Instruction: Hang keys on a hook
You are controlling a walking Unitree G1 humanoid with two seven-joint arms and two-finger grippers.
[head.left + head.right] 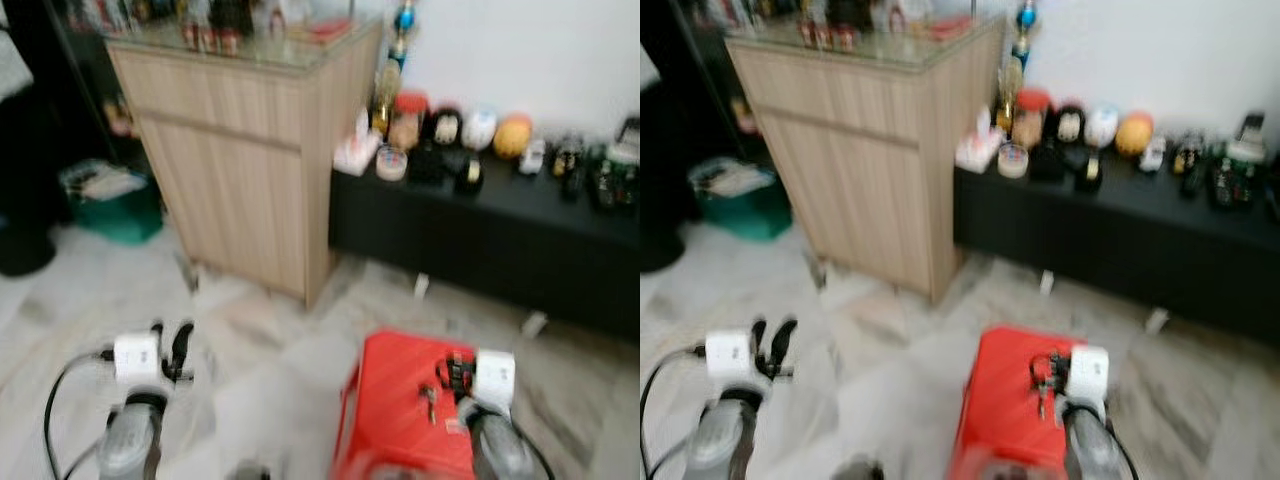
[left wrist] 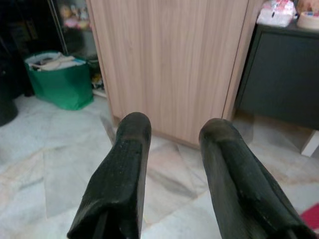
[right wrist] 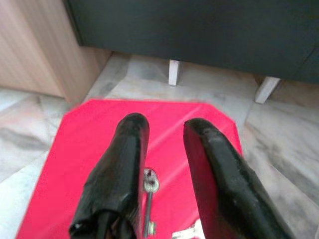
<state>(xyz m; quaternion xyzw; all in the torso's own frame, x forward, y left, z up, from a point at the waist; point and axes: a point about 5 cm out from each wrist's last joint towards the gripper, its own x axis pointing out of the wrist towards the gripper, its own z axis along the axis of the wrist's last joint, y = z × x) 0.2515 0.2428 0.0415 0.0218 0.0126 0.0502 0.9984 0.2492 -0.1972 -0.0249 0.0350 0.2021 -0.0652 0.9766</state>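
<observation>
Right tool (image 3: 162, 149) over the red stool (image 1: 395, 400), fingers parted, holding nothing. Keys (image 3: 148, 204) lie flat on the stool top, just below and between the two fingers, closer to one finger (image 3: 122, 164). Key's long axis runs roughly along the fingers' own direction. In the head view the keys (image 1: 430, 398) sit just beside the right tool, on its inner side.

Left tool (image 1: 170, 350) well apart over the marble floor (image 2: 60, 164), fingers spread, empty. Right arm clearly nearer.

Wooden cabinet (image 1: 240, 170) and low black shelf (image 1: 480, 230) ahead. No hook made out; head views blurred.
</observation>
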